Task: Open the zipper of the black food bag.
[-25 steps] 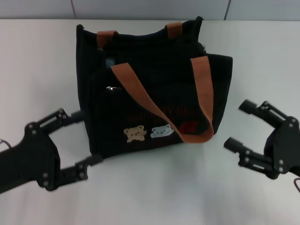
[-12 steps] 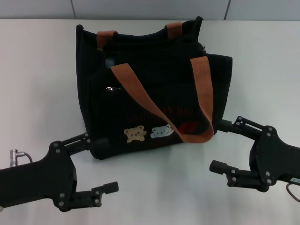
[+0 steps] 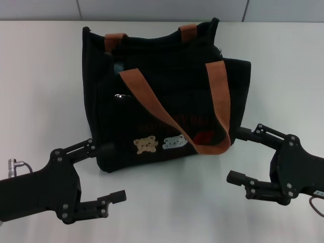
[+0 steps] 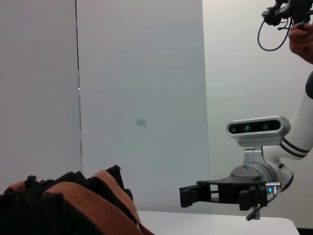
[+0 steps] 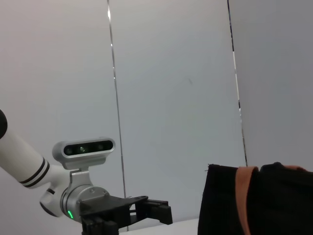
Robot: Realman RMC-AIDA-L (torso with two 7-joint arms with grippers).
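Note:
The black food bag [image 3: 162, 101] stands upright in the middle of the white table, with rust-orange handles, bear patches and red lettering facing me. A small silver pull tab of the zipper [image 3: 120, 95] shows on its front left. My left gripper [image 3: 105, 172] is open, low at the bag's front left corner, its far finger close to the bag's base. My right gripper [image 3: 239, 156] is open beside the bag's front right corner, just off the drooping handle. The left wrist view shows the bag's top [image 4: 73, 205]. The right wrist view shows the bag's side [image 5: 264, 200].
The white table [image 3: 40, 76] extends on both sides of the bag and ends at a grey wall behind. The right arm's fingers [image 4: 195, 193] show across the table in the left wrist view, and the left arm's fingers [image 5: 151, 210] in the right wrist view.
Over the last second both grippers dropped nearer to me and moved inward toward the bag's front corners. In the last half second they barely shifted. The bag has not moved.

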